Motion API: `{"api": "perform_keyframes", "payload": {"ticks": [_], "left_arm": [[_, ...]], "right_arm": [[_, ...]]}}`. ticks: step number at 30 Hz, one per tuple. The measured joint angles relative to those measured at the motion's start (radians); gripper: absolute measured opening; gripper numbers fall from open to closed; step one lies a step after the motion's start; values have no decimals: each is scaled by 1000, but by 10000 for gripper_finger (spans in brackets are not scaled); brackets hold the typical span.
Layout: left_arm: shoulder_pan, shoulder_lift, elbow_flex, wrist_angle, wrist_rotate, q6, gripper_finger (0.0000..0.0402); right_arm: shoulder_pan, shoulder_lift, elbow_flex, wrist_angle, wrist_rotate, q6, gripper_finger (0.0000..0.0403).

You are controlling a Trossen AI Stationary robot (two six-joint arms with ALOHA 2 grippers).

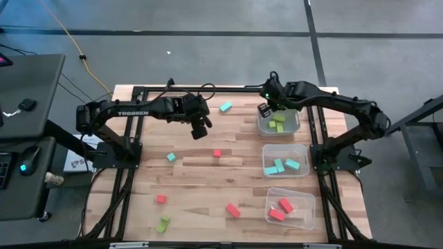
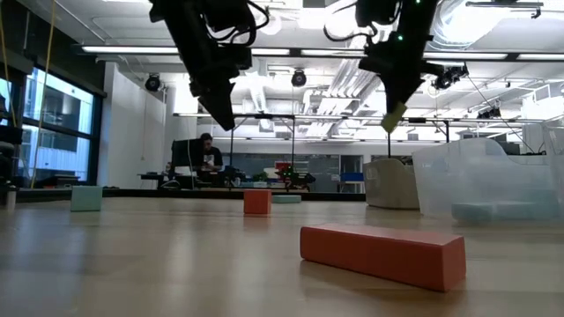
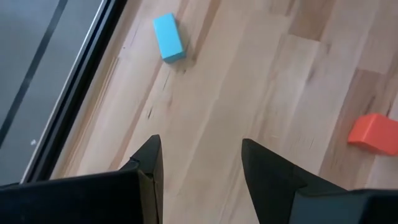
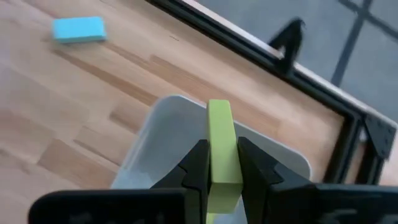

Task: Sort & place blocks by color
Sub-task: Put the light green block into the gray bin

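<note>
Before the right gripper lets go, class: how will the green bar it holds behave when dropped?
The green bar, pinched unbent in the right gripper, looks stiff. Flat-faced, it probably won't roll. Above the clear bin, it should land inside.

Bright even overhead light, soft shadows, ceiling strip glare, blurred foreground red block (image 2: 383,254)

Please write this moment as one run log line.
right gripper: shut on green bar, above green bin | left gripper: open, empty, raised over table
</note>
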Motion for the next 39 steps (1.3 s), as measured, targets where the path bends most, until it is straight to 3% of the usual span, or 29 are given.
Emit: {"api": "perform_keyframes", "payload": {"ticks": [7,12,19,29,39], "left_arm": [[15,0,0,3,1,-63,136],[19,0,0,3,4,-66,136],[19,0,0,13,11,-65,136],[19,0,-1,44,11,-82,136],[19,0,-1,45,11,-107,136]], "right_arm": [[-33,0,-68,-8,-40,63,42],[-36,1,-199,111,-149,81,42],[-40,1,-327,313,-224,88,42],[-70,1,-460,516,-252,117,42],[-125,1,-494,570,-252,82,49]]}}
